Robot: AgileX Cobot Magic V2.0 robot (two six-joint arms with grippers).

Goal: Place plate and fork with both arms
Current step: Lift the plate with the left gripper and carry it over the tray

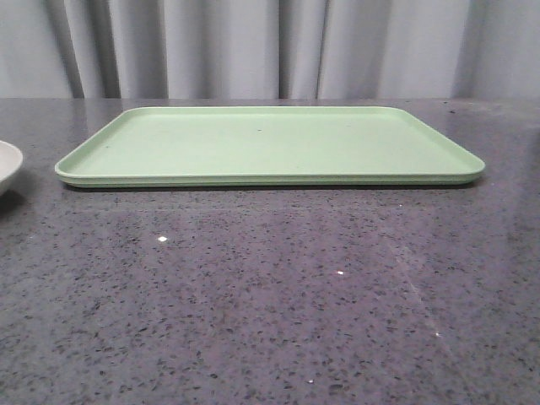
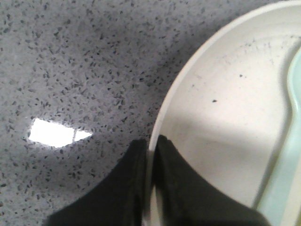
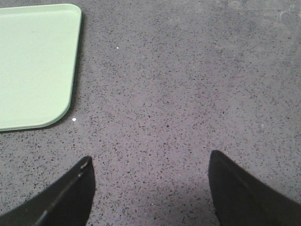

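Note:
The plate [image 1: 7, 164] shows only as a pale sliver at the left edge of the front view, on the dark speckled table. Close up, the plate [image 2: 225, 117] is cream inside with faint dark specks. My left gripper [image 2: 151, 143] is shut on the plate's rim, one black finger outside and one inside. A pale blue-grey utensil [image 2: 287, 141] lies in the plate. My right gripper [image 3: 150, 162] hangs open over bare tabletop, nothing between its fingers. The fork is only partly in view. Neither gripper shows in the front view.
A flat light-green tray [image 1: 270, 143] lies across the middle of the table; its corner [image 3: 35, 66] appears in the right wrist view, beside the right gripper. Grey curtains hang behind the table.

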